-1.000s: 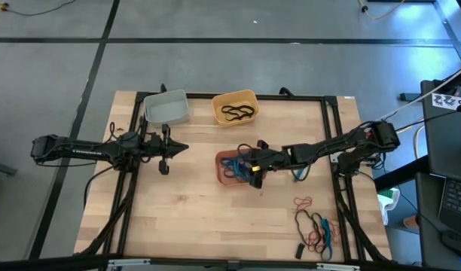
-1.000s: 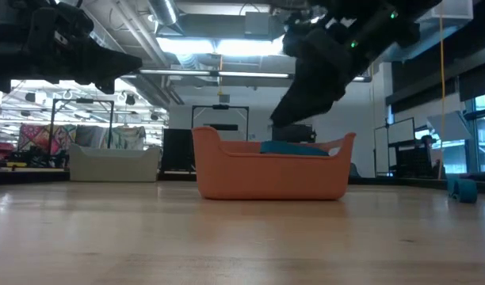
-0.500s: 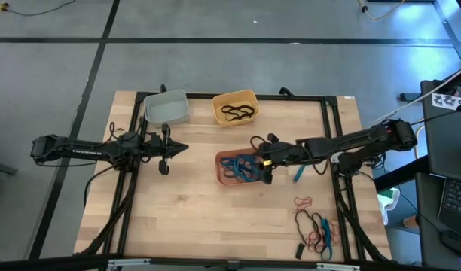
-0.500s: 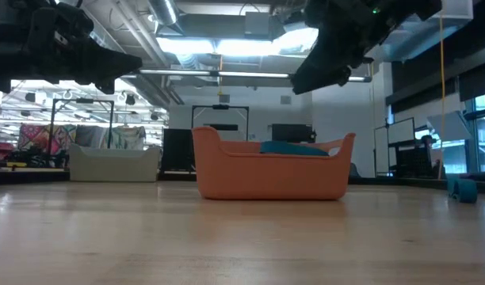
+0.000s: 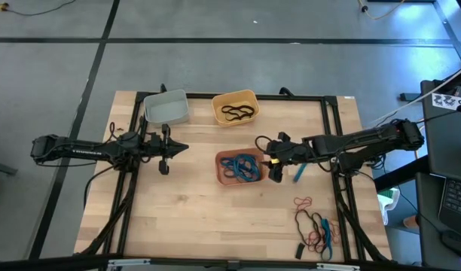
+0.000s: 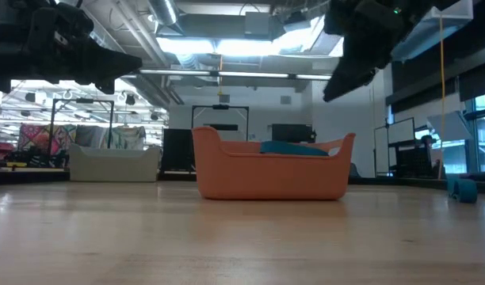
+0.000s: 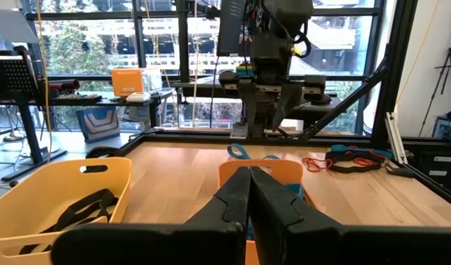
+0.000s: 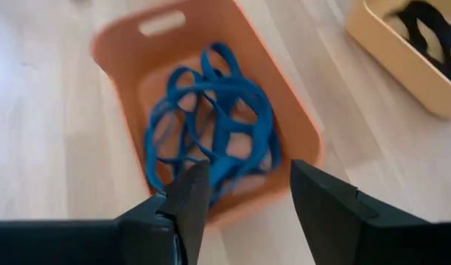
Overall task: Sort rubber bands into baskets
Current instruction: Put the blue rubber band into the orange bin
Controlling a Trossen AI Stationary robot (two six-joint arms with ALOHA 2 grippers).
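The right gripper (image 5: 276,172) hangs in the air just beside the salmon-red rounded plastic basket (image 5: 222,170), at that tub's rim on the side toward the right arm, its two dark fingers (image 8: 183,193) spread wide with nothing between them. Below and just ahead of those fingers the tub holds a tangle of thin blue rubber bands (image 8: 212,121), floppy loops lying across its smooth floor. Bare pale wood planking of the table (image 5: 193,218) lies open all round this basket, and a black metal frame (image 5: 332,135) runs along the table's edges. Farther from the gripper, toward the table's far edge, stands a yellow-orange plastic basket (image 5: 225,100) with black rubber bands (image 5: 238,113) curled inside, and beside it a pale grey-white plastic basket (image 5: 167,108). On the gripper's other side, near the table's near corner below the right arm, a loose heap of red, black and teal rubber bands (image 5: 315,226) lies on the wood, well apart from every tub. The left gripper (image 5: 164,147) waits over the table beside the grey-white basket, well apart from the right one, fingers pressed together and holding nothing.
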